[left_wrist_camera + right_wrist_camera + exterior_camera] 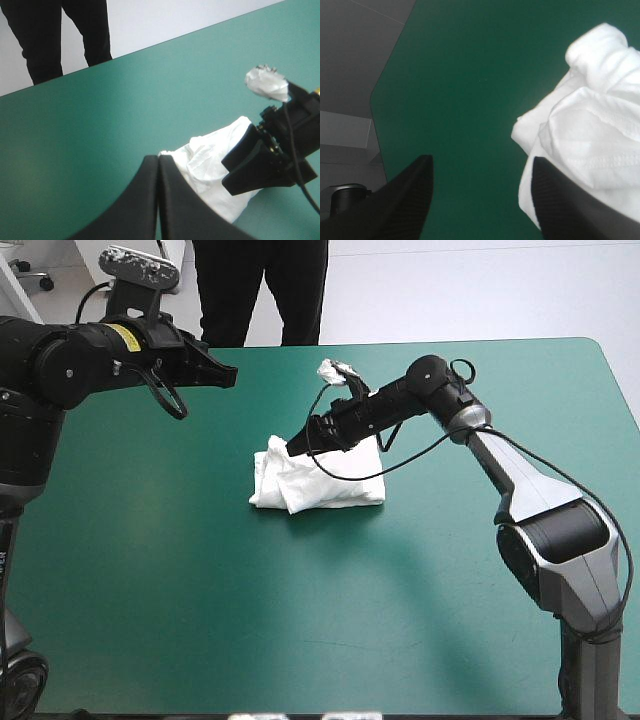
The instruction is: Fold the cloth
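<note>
The white T-shirt [318, 480] lies as a folded, slightly rumpled bundle near the middle of the table. My right gripper [298, 447] hovers over the bundle's far-left part, open, with nothing between its fingers. In the right wrist view the T-shirt [590, 125] sits beside and partly under one finger [555, 200], and bare cover shows in the gap of the right gripper [480, 162]. My left gripper [228, 375] is raised over the table's far-left area, shut and holding nothing. In its own view the left gripper [158, 160] points toward the T-shirt [210, 167] and the right gripper [247, 162].
The teal-green cover [200, 570] stretches on all sides of the bundle. The table's far edge [420, 341] runs behind both grippers. A rounded table corner [374, 97] shows ahead of the right gripper.
</note>
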